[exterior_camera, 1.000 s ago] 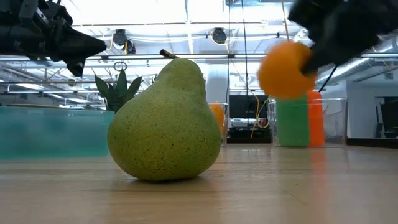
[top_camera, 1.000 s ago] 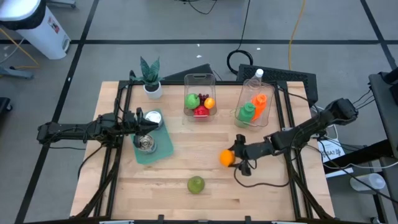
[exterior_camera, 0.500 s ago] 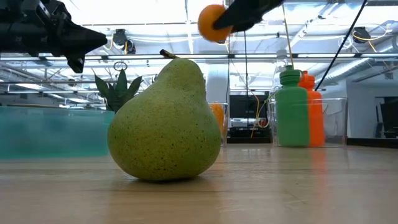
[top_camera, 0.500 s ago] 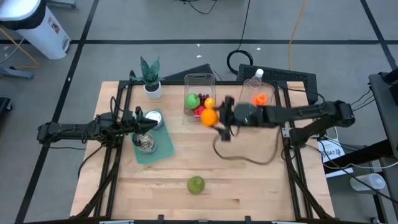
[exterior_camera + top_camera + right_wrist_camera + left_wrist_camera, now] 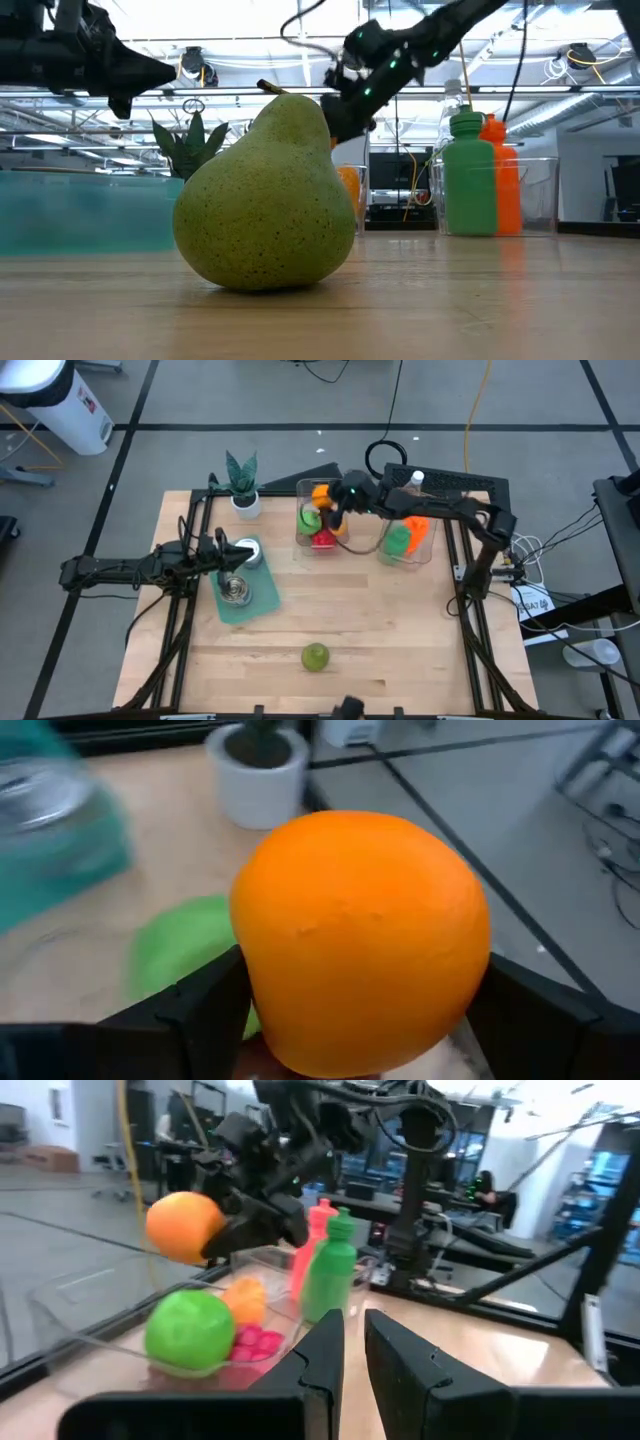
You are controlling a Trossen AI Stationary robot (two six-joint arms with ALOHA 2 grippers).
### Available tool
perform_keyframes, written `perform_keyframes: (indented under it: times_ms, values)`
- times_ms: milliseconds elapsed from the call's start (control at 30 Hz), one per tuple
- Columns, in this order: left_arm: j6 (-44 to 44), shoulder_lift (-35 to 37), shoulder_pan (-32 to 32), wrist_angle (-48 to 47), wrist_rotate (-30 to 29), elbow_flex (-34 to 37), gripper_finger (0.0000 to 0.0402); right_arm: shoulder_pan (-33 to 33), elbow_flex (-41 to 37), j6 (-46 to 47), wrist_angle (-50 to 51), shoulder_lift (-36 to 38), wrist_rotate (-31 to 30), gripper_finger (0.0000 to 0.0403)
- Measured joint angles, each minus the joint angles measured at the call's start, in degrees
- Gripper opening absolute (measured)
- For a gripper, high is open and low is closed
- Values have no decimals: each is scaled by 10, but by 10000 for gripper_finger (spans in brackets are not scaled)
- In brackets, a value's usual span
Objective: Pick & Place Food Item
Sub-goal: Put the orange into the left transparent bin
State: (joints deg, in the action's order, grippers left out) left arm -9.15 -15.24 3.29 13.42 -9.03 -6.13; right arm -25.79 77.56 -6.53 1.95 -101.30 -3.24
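We see the orange (image 5: 321,492) clamped in the right gripper (image 5: 329,503), held in the air above the clear bin (image 5: 320,487) at the table's (image 5: 400,640) far edge, where a green apple (image 5: 189,1330) lies. The left gripper (image 5: 226,554), fully closed and empty, hovers over the teal mat (image 5: 262,595). A pear (image 5: 315,656) rests near the table's front.

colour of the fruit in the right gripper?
Orange. The orange fills the right wrist view, clamped in the right gripper.
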Motion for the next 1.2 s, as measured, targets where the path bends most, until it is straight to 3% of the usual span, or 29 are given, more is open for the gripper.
perform_keyframes:
  times_ms: [233, 433, 767, 1067, 1200]
  values:
    - [20, -21, 0, 3, -23, -1, 51, -32, 39, 13, 3, -70, 3, 309]
    - [36, -32, 0, 0, -42, 0, 51, -31, 41, -14, 17, -81, 5, 305]
    - [91, -32, 0, 19, -36, 0, 51, -28, 41, -51, 63, -81, 6, 341]
    - [91, -32, 0, 17, -26, 0, 51, -14, 41, -46, 80, -80, -21, 392]
    - [87, -32, 0, 17, -25, 0, 51, -11, 41, -36, 82, -69, -27, 398]
